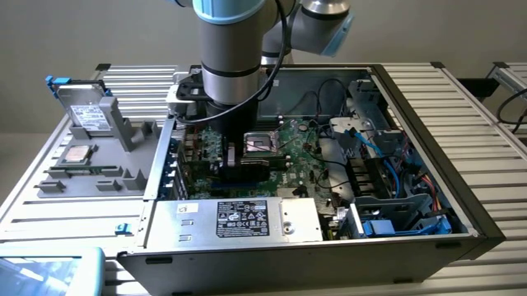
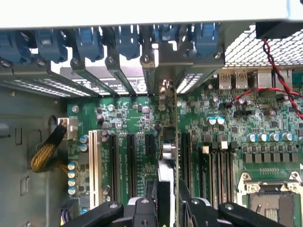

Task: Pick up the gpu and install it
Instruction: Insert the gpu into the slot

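While the arm (image 1: 231,55) reaches down into the open case (image 1: 428,92), the gripper (image 2: 166,201) is pinching the gpu (image 2: 168,161) from both sides. Card's standing on edge over the motherboard (image 2: 128,118), running along the black slots (image 2: 131,161), far end up by the rear covers (image 2: 118,71). Can't tell if it's seated.

The gpu (image 2: 166,161) is a thin card seen edge-on, standing upright on its long edge over the slots of the green motherboard (image 2: 125,113). The gripper (image 2: 166,201) clasps it from both sides.
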`<move>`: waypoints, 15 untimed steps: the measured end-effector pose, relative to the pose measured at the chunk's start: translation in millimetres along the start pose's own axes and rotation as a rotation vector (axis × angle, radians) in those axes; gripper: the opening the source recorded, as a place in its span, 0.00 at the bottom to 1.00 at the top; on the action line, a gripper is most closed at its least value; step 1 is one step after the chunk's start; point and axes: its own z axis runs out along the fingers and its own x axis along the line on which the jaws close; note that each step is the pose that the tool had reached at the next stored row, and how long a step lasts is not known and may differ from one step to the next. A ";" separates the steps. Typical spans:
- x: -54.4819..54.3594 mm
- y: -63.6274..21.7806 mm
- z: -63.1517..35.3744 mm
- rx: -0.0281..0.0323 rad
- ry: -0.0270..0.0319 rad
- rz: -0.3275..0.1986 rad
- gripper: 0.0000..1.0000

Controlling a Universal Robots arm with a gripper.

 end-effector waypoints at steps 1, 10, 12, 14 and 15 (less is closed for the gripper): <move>0.0 0.0 0.0 0.0002 -0.0001 0.000 0.28; 0.3 -0.1 0.2 0.0005 -0.0003 -0.003 0.28; 0.4 -0.1 0.2 0.0005 -0.0001 -0.005 0.28; 1.1 -0.4 0.1 0.0003 0.0003 -0.008 0.28; 1.8 -0.7 0.1 0.0002 0.0003 -0.009 0.28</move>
